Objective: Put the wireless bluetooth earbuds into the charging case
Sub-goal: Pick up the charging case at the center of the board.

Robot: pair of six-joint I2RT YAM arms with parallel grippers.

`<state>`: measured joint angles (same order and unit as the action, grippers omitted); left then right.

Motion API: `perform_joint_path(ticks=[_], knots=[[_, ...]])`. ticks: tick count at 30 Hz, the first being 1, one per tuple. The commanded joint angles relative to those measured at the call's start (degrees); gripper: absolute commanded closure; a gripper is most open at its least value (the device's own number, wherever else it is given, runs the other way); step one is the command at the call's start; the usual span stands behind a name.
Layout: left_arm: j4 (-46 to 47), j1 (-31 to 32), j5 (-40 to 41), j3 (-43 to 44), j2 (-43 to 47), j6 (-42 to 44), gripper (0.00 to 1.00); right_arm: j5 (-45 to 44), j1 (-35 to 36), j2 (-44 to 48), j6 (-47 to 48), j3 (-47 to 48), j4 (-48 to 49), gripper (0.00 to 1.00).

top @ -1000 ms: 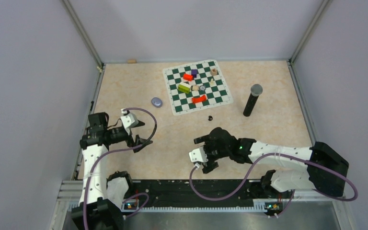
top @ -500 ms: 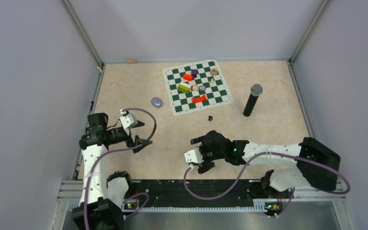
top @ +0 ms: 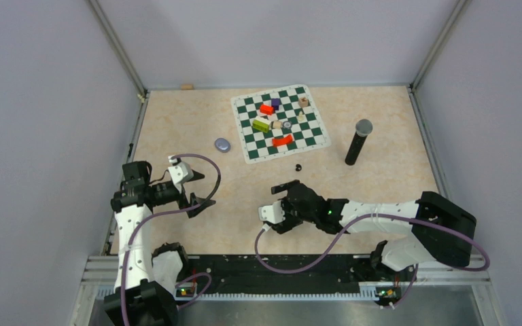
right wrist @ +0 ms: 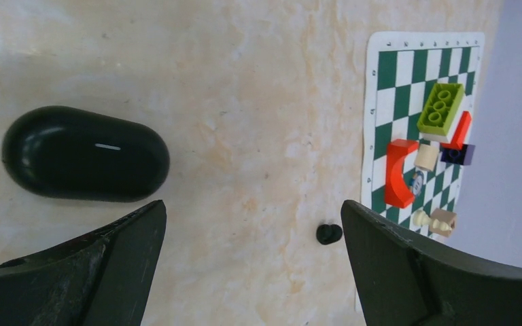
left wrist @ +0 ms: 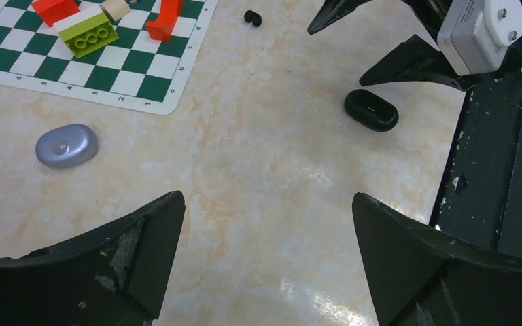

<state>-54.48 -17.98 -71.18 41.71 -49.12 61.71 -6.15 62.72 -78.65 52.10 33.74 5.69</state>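
The black case (right wrist: 85, 155) lies at the left of the right wrist view and looks shut. It is just above one finger of the right gripper (right wrist: 251, 217), not centred in the gap, so a closing finger may push it away across the smooth table (right wrist: 245, 81). The black earbuds (right wrist: 329, 233) lie well apart from it, at the lower middle. Both the right gripper and the left gripper (left wrist: 265, 204) are spread wide and hold nothing.

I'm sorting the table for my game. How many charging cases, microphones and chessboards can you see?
Charging cases: 2, the black case and the grey case
Microphone: 1
Chessboard: 1
Total: 4
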Motion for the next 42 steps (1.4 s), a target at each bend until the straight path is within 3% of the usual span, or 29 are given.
perform_joint_path(ticks=[1, 9, 14, 18, 23, 31, 42], knots=[[-1.39, -0.48, -2.82, 2.3, 0.04, 2.12, 0.01, -5.06, -1.19, 0.46, 1.29, 0.23, 5.52, 0.01], [-2.43, -0.72, -3.22, 2.69, -0.61, 3.0, 0.01, -7.92, -4.0, 2.92, -0.53, 2.05, 5.47, 0.01], [-2.58, -0.78, -3.2, 2.59, -1.1, 3.45, 0.01, 2.7, -4.15, 7.45, -8.91, 5.85, -3.89, 0.01], [-2.78, -0.83, -2.94, 2.72, -1.7, 3.92, 0.01, 9.41, -3.24, 5.75, -12.63, 7.4, -6.31, 0.01], [-3.05, -0.87, -2.79, 2.84, -1.94, 4.1, 0.01, 11.26, 1.44, 0.79, -12.94, 10.12, -10.91, 0.01], [-3.62, -1.61, -3.4, 2.76, -1.62, 4.73, 0.01, 17.85, 3.94, 0.82, -10.81, 10.64, -16.97, 0.01], [-4.86, -1.88, -3.61, 3.11, -1.97, 5.87, 0.01, 3.98, 4.61, -3.85, -9.65, 8.07, -7.48, 0.01]])
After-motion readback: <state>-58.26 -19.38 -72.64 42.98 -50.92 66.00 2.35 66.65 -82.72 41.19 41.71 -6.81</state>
